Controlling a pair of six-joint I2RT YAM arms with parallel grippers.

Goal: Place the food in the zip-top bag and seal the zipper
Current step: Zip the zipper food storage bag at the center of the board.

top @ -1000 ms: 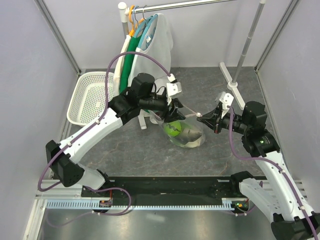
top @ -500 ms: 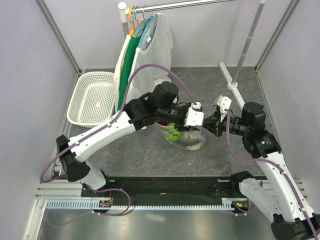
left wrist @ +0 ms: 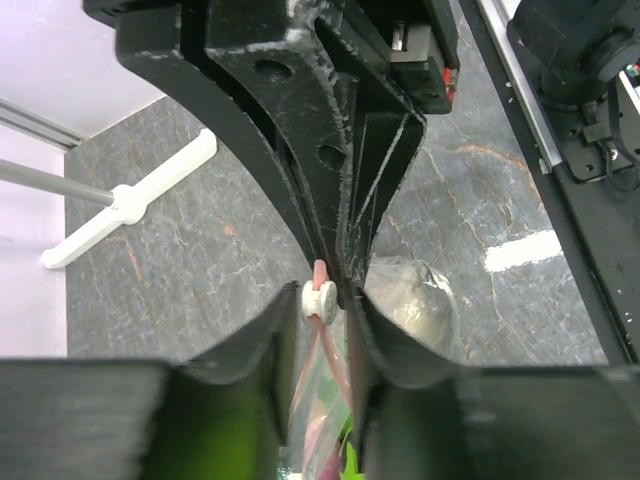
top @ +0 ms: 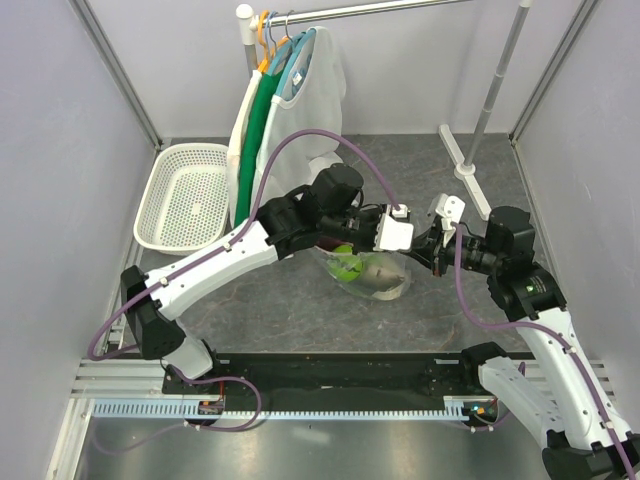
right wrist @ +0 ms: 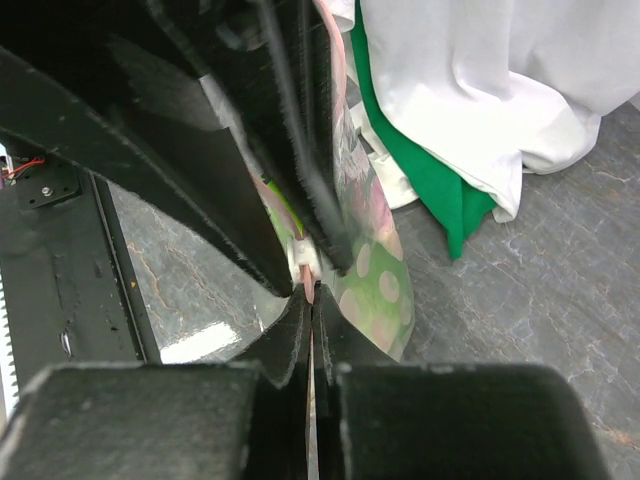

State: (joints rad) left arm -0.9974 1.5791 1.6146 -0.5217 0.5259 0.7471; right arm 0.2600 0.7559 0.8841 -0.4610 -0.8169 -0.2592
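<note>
The food [top: 352, 264] lies inside the zip-top bag [top: 388, 286] mid-table, and the left gripper [top: 414, 243] and right gripper [top: 431, 250], nose to nose, meet at one end of the zipper, the right pinching it and the left closing on the slider, so sealing is still to come and wants the slider pulled along before letting go.

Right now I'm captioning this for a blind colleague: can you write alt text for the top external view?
The left arm and right arm meet mid-table, jaws at the mouth of a clear bag holding green and pale food. A white basket sits at the left; clothes hang on a rack behind.
</note>
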